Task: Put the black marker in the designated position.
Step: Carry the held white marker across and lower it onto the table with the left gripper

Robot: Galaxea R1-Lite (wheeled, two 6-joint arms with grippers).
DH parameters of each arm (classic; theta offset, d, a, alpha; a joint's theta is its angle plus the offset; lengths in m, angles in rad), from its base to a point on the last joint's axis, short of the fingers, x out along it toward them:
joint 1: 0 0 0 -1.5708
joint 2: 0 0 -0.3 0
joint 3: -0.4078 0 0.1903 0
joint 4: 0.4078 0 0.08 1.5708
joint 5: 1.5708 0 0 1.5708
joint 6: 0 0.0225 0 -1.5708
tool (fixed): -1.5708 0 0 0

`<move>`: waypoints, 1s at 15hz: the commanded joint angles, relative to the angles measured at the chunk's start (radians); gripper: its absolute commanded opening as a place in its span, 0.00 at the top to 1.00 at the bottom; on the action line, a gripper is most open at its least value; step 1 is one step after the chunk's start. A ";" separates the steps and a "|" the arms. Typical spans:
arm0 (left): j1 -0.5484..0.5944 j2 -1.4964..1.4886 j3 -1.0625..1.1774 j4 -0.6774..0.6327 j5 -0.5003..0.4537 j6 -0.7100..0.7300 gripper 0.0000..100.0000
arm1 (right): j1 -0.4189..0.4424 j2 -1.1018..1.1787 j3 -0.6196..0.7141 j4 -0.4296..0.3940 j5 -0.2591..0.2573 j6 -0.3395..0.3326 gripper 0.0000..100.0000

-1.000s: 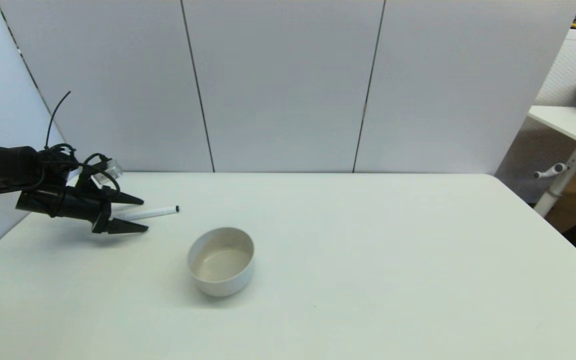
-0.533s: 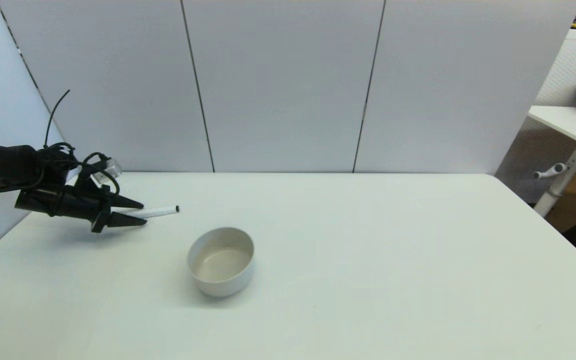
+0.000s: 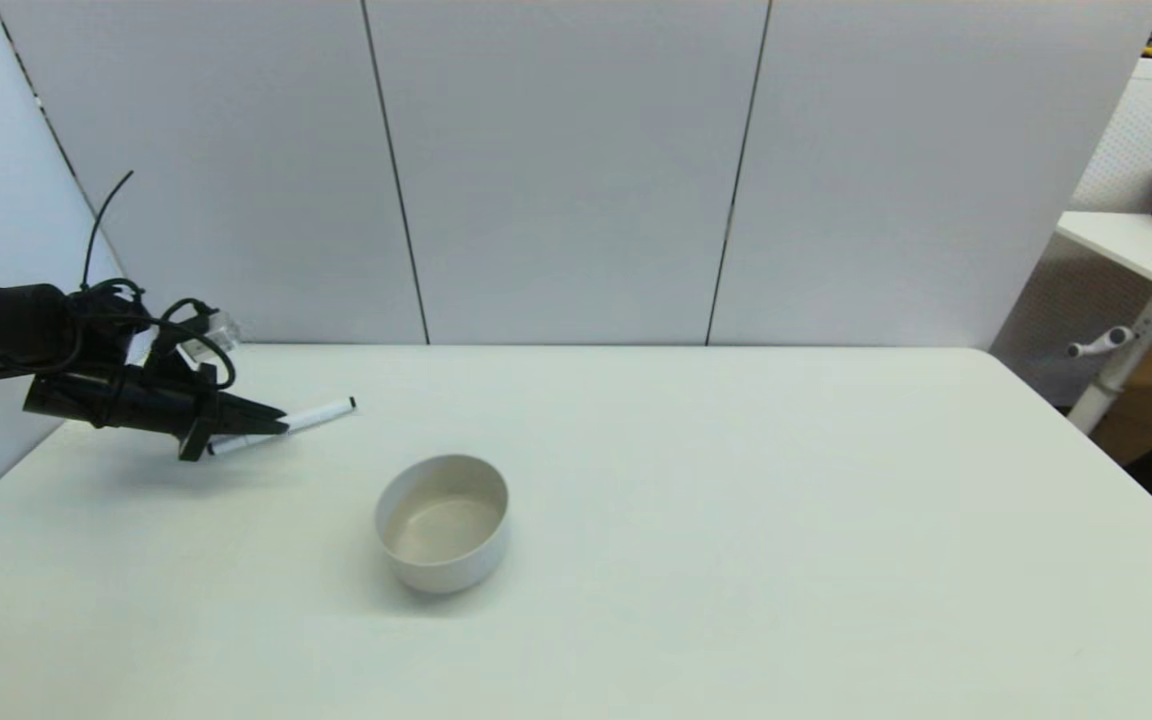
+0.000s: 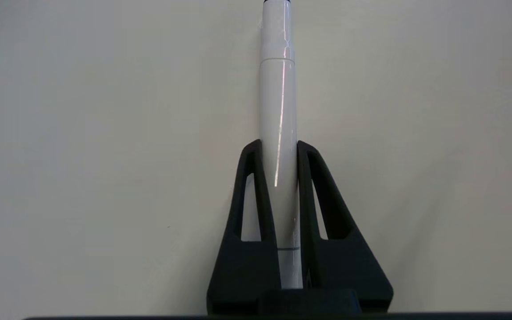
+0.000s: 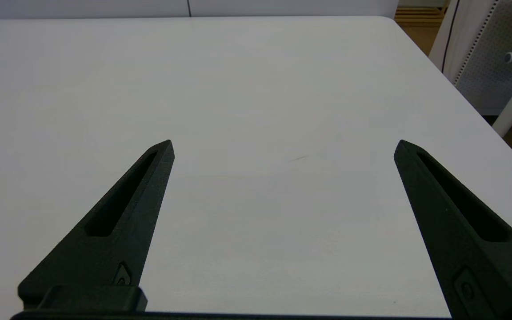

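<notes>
The black marker (image 3: 321,413), a slim white barrel with black tips, is held near the table's far left, its free end tilted up and pointing right. My left gripper (image 3: 276,427) is shut on its lower half. In the left wrist view both fingers press the marker's barrel (image 4: 278,111) from either side, with my left gripper (image 4: 279,146) closed tight on it. A white bowl (image 3: 443,522) stands on the table in front and to the right of the marker. My right gripper (image 5: 282,146) hovers open over bare table, out of the head view.
Grey partition panels (image 3: 566,170) close off the back of the table. The table's right edge (image 3: 1086,430) drops off toward a second desk (image 3: 1136,245) and a cardboard box.
My left gripper closed on the marker, then raised it slightly; its right end now sits higher and tilted. The bowl has stayed put.
</notes>
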 commanded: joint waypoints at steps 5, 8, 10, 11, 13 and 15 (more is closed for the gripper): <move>-0.136 -0.232 -0.162 0.225 -0.006 -0.044 1.00 | 0.000 0.001 0.000 0.001 0.001 0.000 0.00; -0.357 -0.331 -0.176 0.242 0.000 -0.268 1.00 | 0.000 0.001 0.000 -0.001 0.001 0.000 0.00; -0.478 -0.371 -0.176 0.237 0.048 -0.437 1.00 | 0.000 0.001 0.000 -0.001 0.001 0.000 0.00; -0.527 -0.384 -0.176 0.213 0.094 -0.522 1.00 | 0.000 0.001 0.000 0.001 0.001 0.000 0.00; -0.624 -0.407 -0.174 0.137 0.224 -0.709 1.00 | 0.000 0.001 0.000 0.001 0.001 -0.002 0.00; -0.714 -0.417 -0.171 0.090 0.416 -0.937 1.00 | 0.000 0.001 0.000 0.001 0.001 0.000 0.00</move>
